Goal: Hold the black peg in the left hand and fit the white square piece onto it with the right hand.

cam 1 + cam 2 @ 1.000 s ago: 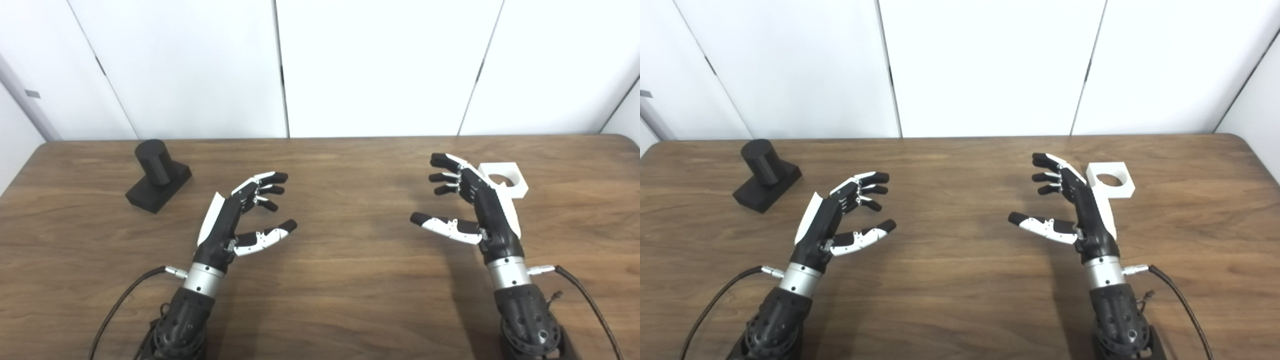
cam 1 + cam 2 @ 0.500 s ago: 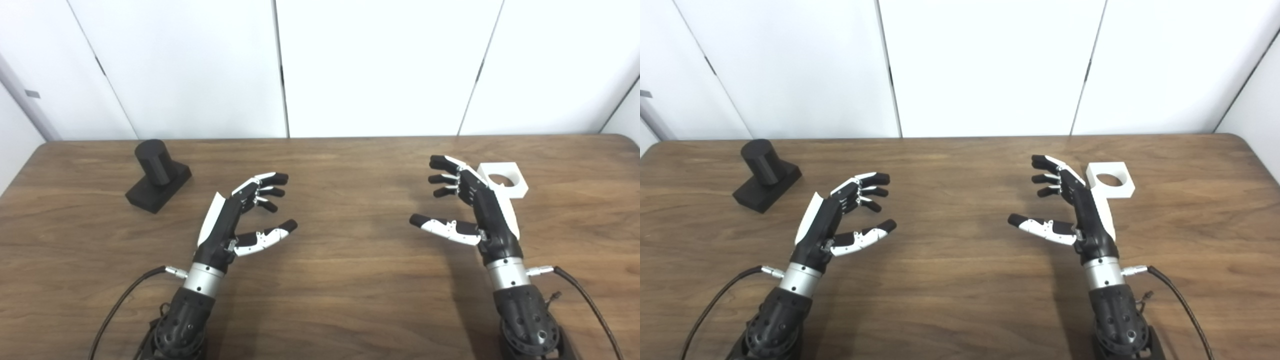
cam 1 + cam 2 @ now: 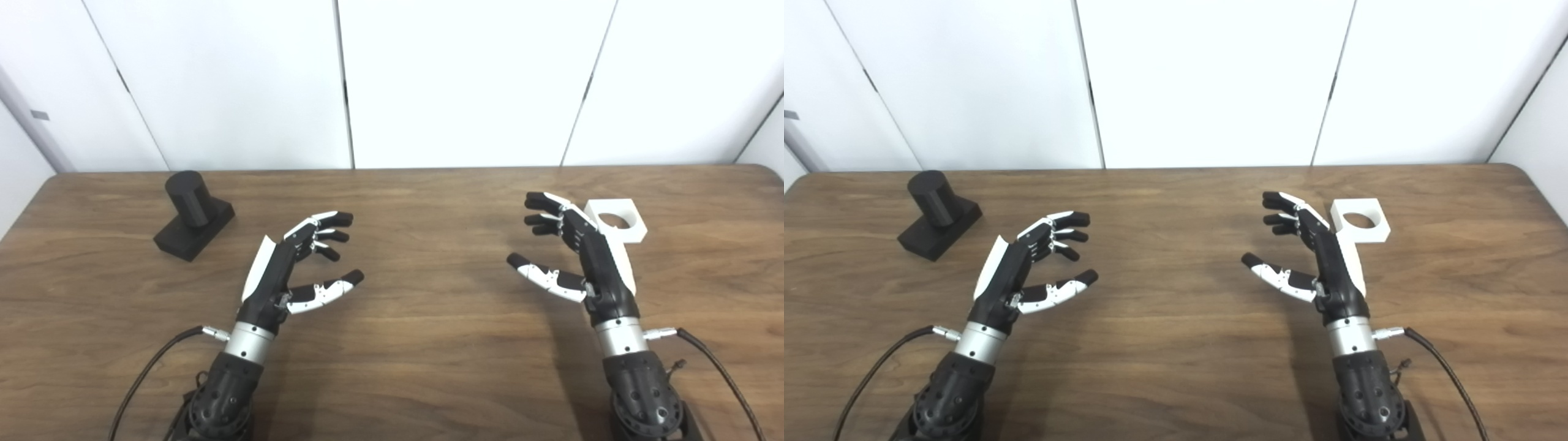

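Hand (image 3: 588,260) overlaps white square piece (image 3: 1360,221) in both eye views.

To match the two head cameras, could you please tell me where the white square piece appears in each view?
Left eye view: the white square piece lies right of centre on the table, partly behind the right hand.
Right eye view: the white square piece sits nearer the picture's centre, again just beyond that hand.
Shared landmark: the black peg at far left.

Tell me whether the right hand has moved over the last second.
Yes, slightly. The right hand has curled its fingers and thumb closer together beside the white square piece, which lies unmoved on the table.
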